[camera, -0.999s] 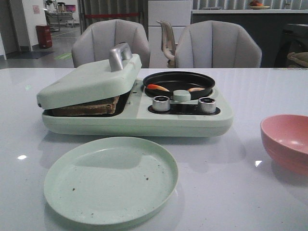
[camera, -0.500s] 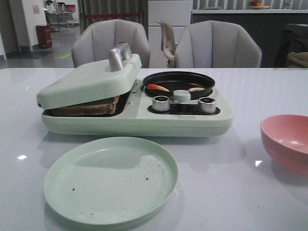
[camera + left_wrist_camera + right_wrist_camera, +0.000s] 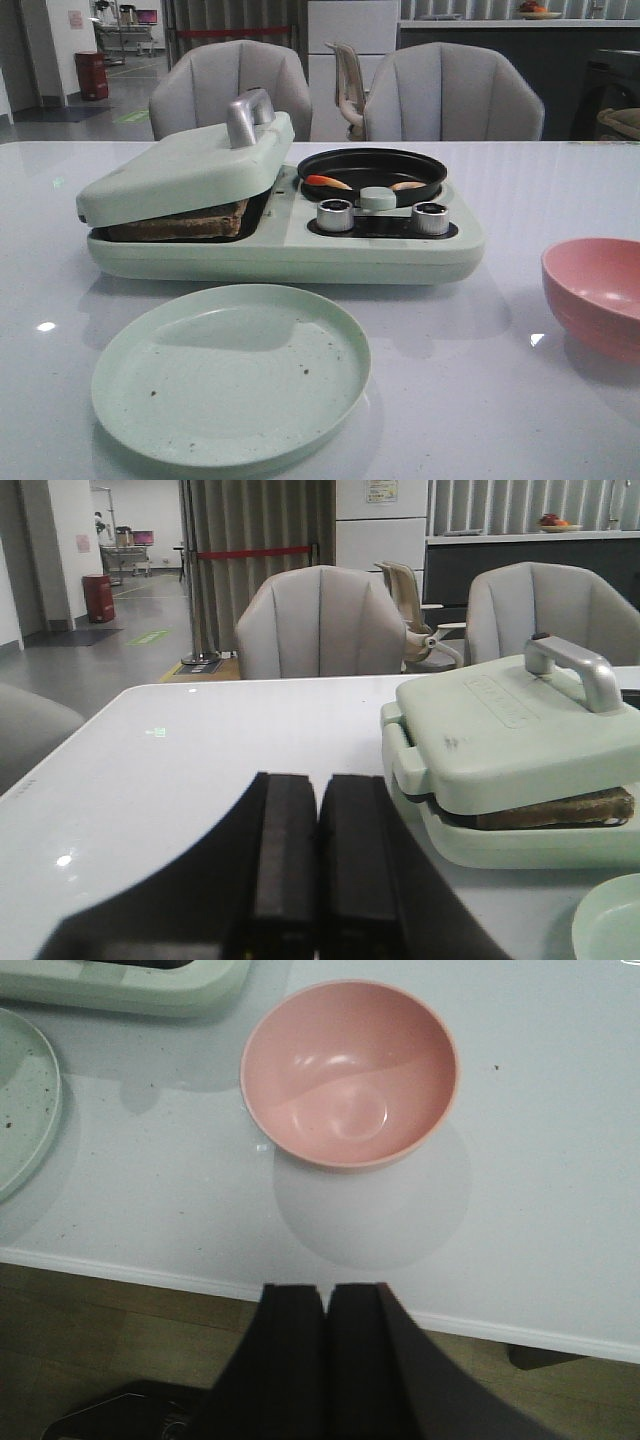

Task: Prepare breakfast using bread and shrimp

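The bread (image 3: 185,222) lies inside the pale green breakfast maker (image 3: 280,245), clamped under its tilted lid (image 3: 185,165); only the brown crust edge (image 3: 560,808) shows. An orange-red shrimp (image 3: 327,182) and a pale shrimp (image 3: 407,185) rest in the black pan (image 3: 372,170) on the maker's right half. My left gripper (image 3: 318,785) is shut and empty, well above the table to the left of the maker. Back over the table's near edge, my right gripper (image 3: 327,1295) is shut and empty, short of the pink bowl (image 3: 350,1072). Neither gripper shows in the front view.
A pale green plate (image 3: 230,372) lies in front of the maker. The pink bowl (image 3: 598,295) stands at the right. Two silver knobs (image 3: 335,214) sit on the maker's front. Grey chairs (image 3: 452,95) stand behind the table.
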Controlling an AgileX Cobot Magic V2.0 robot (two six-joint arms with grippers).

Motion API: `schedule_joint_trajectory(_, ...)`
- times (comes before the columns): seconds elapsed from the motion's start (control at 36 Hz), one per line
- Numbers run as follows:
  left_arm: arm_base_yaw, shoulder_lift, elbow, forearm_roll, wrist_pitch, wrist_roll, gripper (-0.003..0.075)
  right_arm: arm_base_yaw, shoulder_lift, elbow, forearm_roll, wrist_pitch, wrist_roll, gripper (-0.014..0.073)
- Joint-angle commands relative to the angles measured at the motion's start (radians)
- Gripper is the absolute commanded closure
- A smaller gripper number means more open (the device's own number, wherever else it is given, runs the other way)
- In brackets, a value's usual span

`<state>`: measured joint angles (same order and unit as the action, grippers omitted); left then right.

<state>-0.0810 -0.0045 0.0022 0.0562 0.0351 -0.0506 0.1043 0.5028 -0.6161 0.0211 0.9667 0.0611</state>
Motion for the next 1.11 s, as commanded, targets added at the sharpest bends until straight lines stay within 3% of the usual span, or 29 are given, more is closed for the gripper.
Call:
schedule_joint_trajectory(0.0,-0.015,-0.022,0.006,-0.006,-0.095,-0.004,0.0619,-0.002,0.002,-0.027,0.004,-0.061,-0.009,0.0560)
schedule_joint_trajectory(0.86,-0.015,-0.022,0.006,-0.006,-0.095,-0.004,0.0619,-0.008,-0.030,-0.026,-0.021,-0.062,-0.015,0.0560)
schedule_joint_trajectory(1.08,-0.015,-0.022,0.006,-0.006,-0.095,-0.004,0.0619,-0.071,-0.183,0.085,-0.045,-0.308,-0.071,0.0560)
